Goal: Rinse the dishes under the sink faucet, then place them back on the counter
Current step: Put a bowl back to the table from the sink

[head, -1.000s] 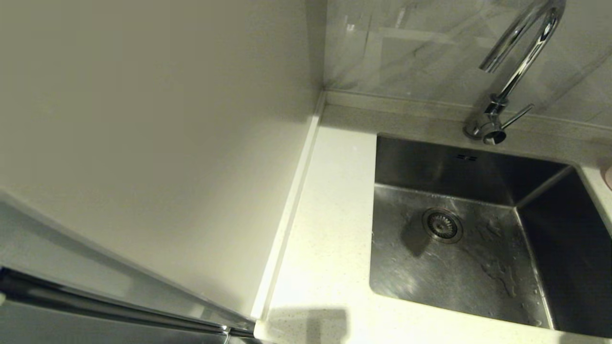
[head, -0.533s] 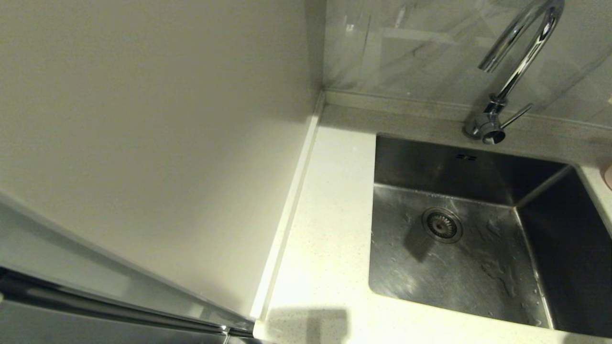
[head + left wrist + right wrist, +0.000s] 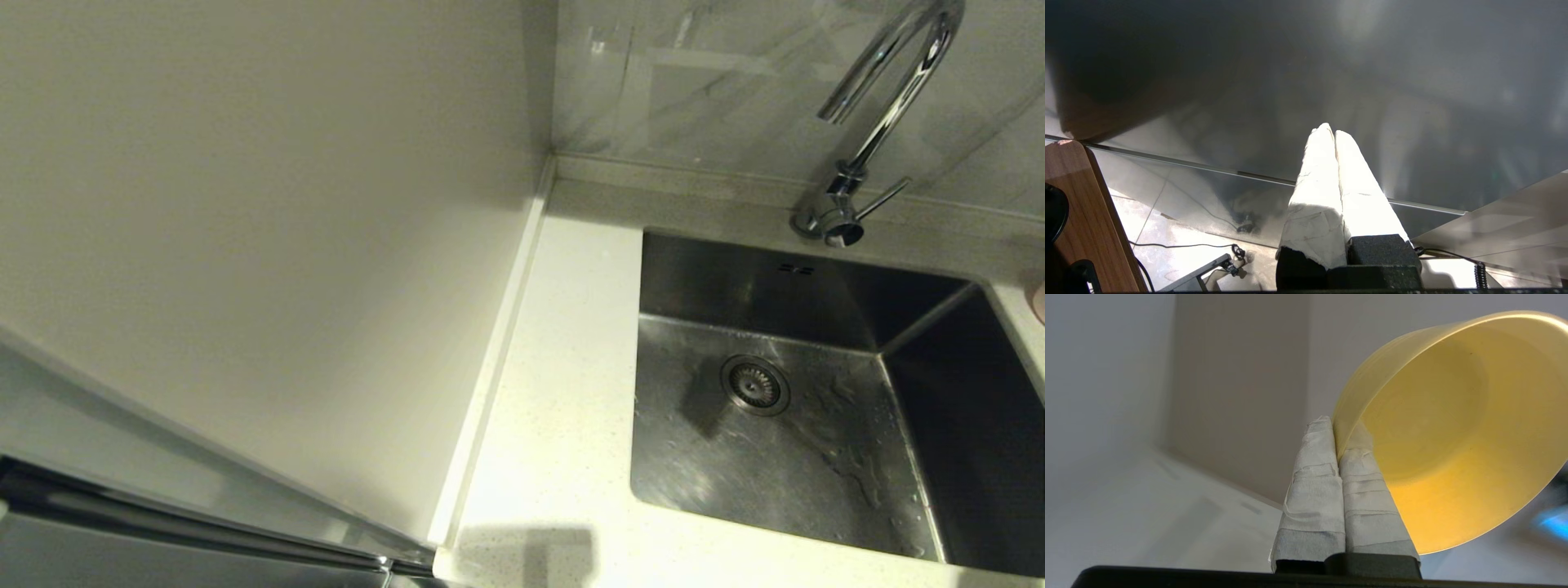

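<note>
My right gripper (image 3: pixel 1336 428) is shut on the rim of the yellow-green bowl (image 3: pixel 1453 433), one finger inside and one outside; the bowl is held up in the air, tilted, and neither shows in the head view. The chrome gooseneck faucet (image 3: pixel 878 106) stands behind the steel sink (image 3: pixel 784 457), whose floor is wet around the round drain (image 3: pixel 754 385). No water runs from the spout. A sliver of the pale pink bowl (image 3: pixel 1038 299) shows on the counter at the far right edge. The white bowl is out of view. My left gripper (image 3: pixel 1331 131) is shut and empty, parked low beside a cabinet front.
The speckled white counter (image 3: pixel 563 392) runs left of the sink, bounded by a raised edge strip (image 3: pixel 498 359) and a plain off-white wall panel (image 3: pixel 261 245). Marbled tiles back the faucet. A wooden panel (image 3: pixel 1090 220) and floor cables lie below the left arm.
</note>
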`<state>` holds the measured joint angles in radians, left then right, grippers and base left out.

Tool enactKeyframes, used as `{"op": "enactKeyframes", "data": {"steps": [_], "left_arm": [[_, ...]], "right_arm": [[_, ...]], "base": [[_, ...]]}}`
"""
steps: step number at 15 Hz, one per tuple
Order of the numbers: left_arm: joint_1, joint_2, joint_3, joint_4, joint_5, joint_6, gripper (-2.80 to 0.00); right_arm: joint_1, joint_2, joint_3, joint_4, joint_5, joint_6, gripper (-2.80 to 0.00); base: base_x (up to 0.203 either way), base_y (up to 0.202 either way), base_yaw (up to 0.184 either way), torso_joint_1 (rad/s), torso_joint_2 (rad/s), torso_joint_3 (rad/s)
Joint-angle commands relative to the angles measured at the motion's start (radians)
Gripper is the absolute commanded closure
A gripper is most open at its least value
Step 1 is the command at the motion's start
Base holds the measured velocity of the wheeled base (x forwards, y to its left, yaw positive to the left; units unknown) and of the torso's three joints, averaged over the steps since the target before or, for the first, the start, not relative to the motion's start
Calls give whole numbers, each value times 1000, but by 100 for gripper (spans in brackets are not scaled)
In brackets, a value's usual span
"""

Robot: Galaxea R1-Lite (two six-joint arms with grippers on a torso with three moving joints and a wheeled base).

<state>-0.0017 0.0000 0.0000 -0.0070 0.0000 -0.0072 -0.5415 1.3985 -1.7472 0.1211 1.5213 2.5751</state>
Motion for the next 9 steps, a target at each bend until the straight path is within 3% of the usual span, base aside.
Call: {"op": "enactKeyframes", "data": {"steps": [1,4,6,9], "left_arm": [[0,0,3,-1,0,0,0],[0,0,3,-1,0,0,0],[0,0,2,-1,0,0,0],[0,0,3,-1,0,0,0]], "right_arm": [[-53,3,-23,-222,9,-115,0],[-113,-2,-44,-213,9,-514,0],[-149,-6,-46,-197,9,-894,0],[-181,-4,-44,-186,9,-1399,0]], "base": [[0,0,0,0,0,0],[0,0,0,0,0,0],[0,0,0,0,0,0],[0,0,0,0,0,0]]}}
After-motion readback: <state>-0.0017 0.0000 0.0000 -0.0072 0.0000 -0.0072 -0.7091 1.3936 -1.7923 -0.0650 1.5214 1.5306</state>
